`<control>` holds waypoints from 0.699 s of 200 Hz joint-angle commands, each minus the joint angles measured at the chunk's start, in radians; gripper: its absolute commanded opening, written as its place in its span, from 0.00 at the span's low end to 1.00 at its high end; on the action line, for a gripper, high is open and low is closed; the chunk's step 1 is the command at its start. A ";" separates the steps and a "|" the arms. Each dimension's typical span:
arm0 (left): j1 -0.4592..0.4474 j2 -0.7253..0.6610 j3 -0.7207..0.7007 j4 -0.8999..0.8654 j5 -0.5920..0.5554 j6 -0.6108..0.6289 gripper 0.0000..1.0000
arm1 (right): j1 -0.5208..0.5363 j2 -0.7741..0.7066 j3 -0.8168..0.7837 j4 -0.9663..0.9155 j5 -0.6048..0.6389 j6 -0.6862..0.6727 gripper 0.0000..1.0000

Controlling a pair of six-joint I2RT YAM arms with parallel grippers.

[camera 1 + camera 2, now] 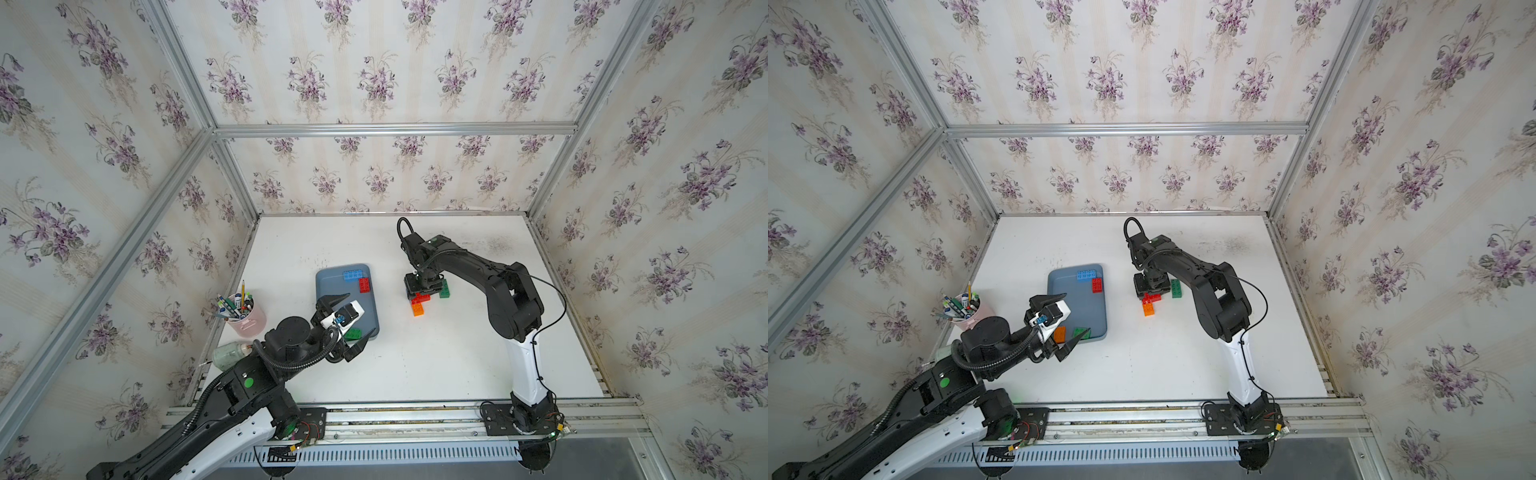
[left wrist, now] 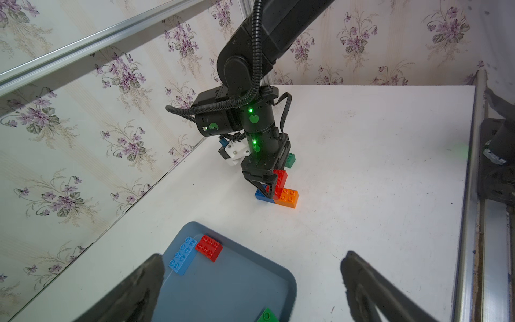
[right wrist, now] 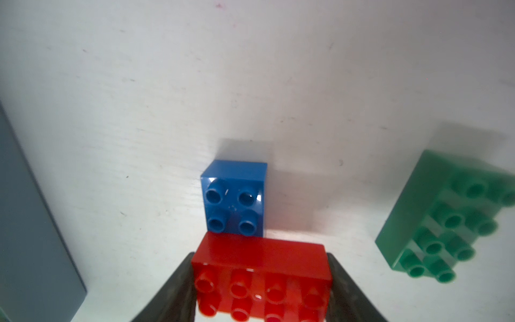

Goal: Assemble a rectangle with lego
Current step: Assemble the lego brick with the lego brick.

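Flowery wallpaper booth, white tabletop [image 1: 436, 365], and the build is happening out in the middle, beside the blue-grey tray [image 1: 328, 286]. The right end effector [image 3: 260, 259] is clamped on the ends of a red oblong brick [image 3: 262, 284], which is on top, across a blue square brick [image 3: 235, 200] and an orange brick [image 2: 287, 196], with a green oblong brick [image 3: 434, 223] lying just beside it, not joined. Honestly can't tell if the red one is flat on the bricks below or a hair above them. I'd square it up over the blue and orange, go straight down, and only let go once it's flat, since any sideways shove would scoot the loose bricks. The left end effector [image 2: 252, 255] hangs wide open over the tray, where a light blue brick [image 1: 352, 275] and another red brick [image 1: 364, 285] wait.
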 commanded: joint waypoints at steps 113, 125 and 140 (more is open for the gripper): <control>0.000 0.004 0.007 0.016 -0.004 0.005 1.00 | 0.000 0.027 -0.031 -0.020 0.042 0.000 0.62; 0.001 0.004 0.006 0.016 -0.004 0.006 1.00 | -0.002 0.023 -0.029 -0.020 0.044 -0.003 0.68; 0.000 0.006 0.006 0.015 -0.004 0.005 1.00 | -0.001 0.015 -0.028 -0.018 0.042 -0.011 0.72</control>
